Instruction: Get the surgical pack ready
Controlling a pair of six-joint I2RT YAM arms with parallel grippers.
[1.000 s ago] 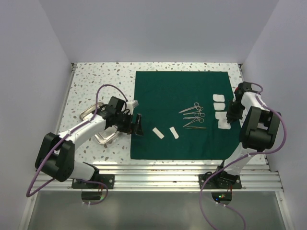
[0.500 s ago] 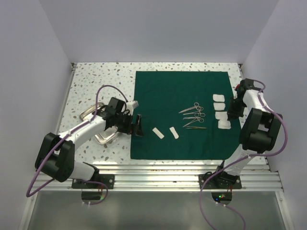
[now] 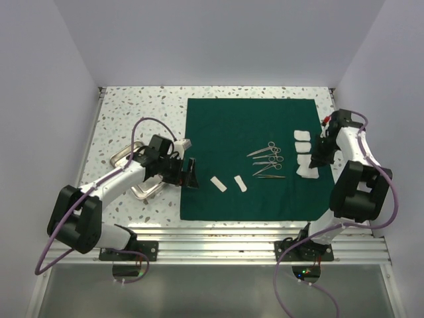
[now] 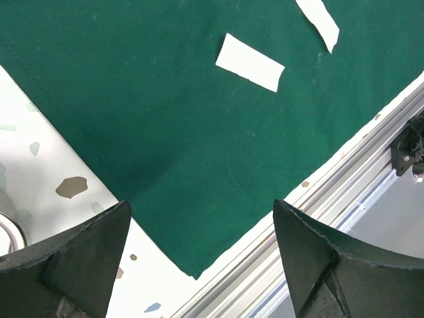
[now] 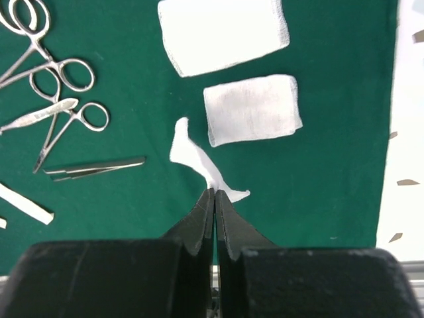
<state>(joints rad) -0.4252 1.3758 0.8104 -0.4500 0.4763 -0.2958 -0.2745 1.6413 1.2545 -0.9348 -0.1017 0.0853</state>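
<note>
Speckled table (image 3: 132, 112), walled on three sides. Dark green drape (image 3: 232, 126) spread flat over its right-centre, near edge close to the aluminium rail (image 4: 371, 139). Left gripper (image 4: 202, 212) hangs over the drape's near-left corner, fingers spread wide, nothing between them. Right gripper (image 5: 215, 192) sits at the drape's right side, fingers pressed together, pinching a rumpled gauze piece (image 5: 195, 159) by its near end. Small metal tray (image 3: 118, 157) on bare table left of the drape, partly hidden under the left arm. Three ring-handled steel instruments (image 5: 59, 86) fanned at the drape's middle, tweezers (image 5: 93, 169) lying just on their near side. Three flat gauze pads (image 5: 250, 109) lie one behind the other, beyond the pinched piece. Two white strips (image 4: 250, 62) lie side by side on the cloth, apart, between the left gripper and the instruments.
</note>
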